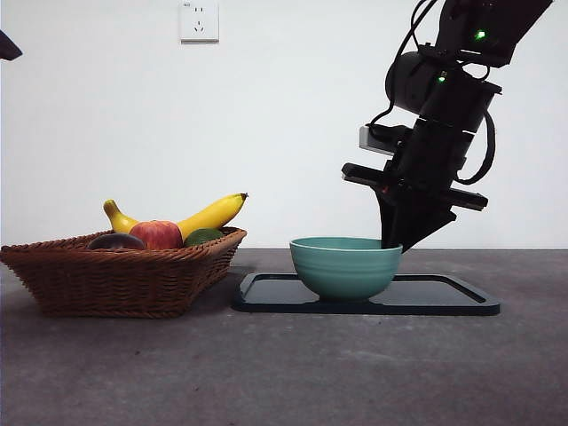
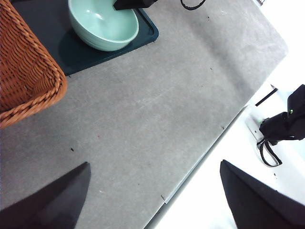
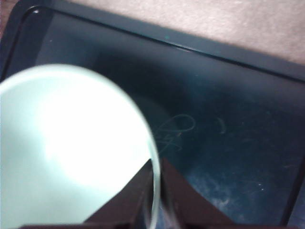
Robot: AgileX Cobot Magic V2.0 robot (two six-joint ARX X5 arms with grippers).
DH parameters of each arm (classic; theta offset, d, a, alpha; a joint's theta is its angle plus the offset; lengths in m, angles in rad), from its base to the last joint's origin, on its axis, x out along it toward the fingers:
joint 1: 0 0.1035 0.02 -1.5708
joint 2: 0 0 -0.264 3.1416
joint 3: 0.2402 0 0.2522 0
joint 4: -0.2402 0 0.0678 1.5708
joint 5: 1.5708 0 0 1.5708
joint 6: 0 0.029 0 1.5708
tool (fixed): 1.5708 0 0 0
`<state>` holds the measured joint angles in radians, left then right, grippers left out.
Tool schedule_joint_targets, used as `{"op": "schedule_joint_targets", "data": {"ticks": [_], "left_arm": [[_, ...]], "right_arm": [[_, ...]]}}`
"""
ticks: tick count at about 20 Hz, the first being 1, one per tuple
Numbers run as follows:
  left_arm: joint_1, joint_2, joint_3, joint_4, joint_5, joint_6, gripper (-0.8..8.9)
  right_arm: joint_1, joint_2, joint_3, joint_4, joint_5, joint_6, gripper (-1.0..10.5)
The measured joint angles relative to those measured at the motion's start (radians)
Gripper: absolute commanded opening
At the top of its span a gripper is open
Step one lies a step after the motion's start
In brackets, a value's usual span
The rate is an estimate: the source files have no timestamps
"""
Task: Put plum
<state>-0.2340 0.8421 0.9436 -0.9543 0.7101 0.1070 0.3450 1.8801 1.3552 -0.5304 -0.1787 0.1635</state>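
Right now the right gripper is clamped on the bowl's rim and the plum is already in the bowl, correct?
Not quite. The right gripper is on the bowl's rim, but the bowl is empty, as the left wrist view shows. The plum lies in the basket, seen in the front view.

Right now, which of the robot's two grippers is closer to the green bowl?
The right gripper: its jaws are closed on the green bowl at its rim, one inside, one outside. The left gripper hangs open over bare table, well away from it.
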Motion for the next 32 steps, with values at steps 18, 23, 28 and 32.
{"op": "schedule_joint_targets", "data": {"ticks": [18, 23, 28, 32], "left_arm": [[0.0, 0.0, 0.0, -0.008, 0.0, 0.0, 4.33], [0.0, 0.0, 0.0, -0.008, 0.0, 0.0, 4.33], [0.0, 0.0, 0.0, -0.008, 0.0, 0.0, 4.32], [0.0, 0.0, 0.0, -0.008, 0.0, 0.0, 4.33]], "right_arm": [[0.024, -0.544, 0.052, -0.321, -0.003, -0.06, 0.1], [0.077, -0.729, -0.043, -0.357, -0.003, -0.063, 0.1], [0.123, -0.782, -0.3, -0.261, -0.003, -0.054, 0.1], [0.175, -0.772, -0.484, -0.097, -0.004, -0.018, 0.1]]}}
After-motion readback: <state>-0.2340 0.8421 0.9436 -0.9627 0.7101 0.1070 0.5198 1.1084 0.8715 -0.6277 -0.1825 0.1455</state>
